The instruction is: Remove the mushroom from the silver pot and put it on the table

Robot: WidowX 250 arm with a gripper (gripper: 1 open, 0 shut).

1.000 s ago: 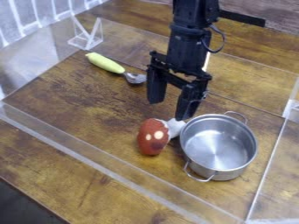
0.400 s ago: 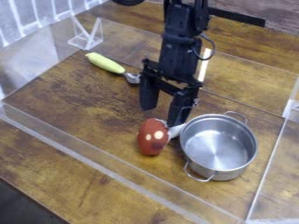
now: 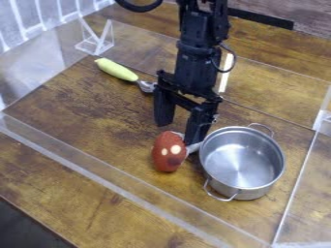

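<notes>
The camera view shows the mushroom (image 3: pixel 169 152) lying on its side on the table (image 3: pixel 77 107), red-brown cap toward the viewer and white stem pointing back toward the silver pot (image 3: pixel 242 161), which it sits just beside and may be touching at the rim. The pot's pale inside is empty. Directly above and slightly behind the mushroom hangs the gripper (image 3: pixel 181 113), pointing steeply down with its two dark fingers spread wide and nothing between them; the mushroom lies just below the fingertips and clear of them, and the pot lies below and to the right of the right-hand finger. Compared with a second ago, the mushroom and pot have not shifted at all, while the gripper has drifted a little to the left in the picture, away from the pot's rim and more squarely over the mushroom, its jaws as wide as before. That reads as the grasp being still ahead: the mushroom is out of the pot and resting on the wood on its own, and what comes next is probably for the arm to lower further and close the jaws around the toy. Farther off, up and to the left of the jaws, the yellow-handled spoon (image 3: pixel 122 72) lies untouched.
</notes>
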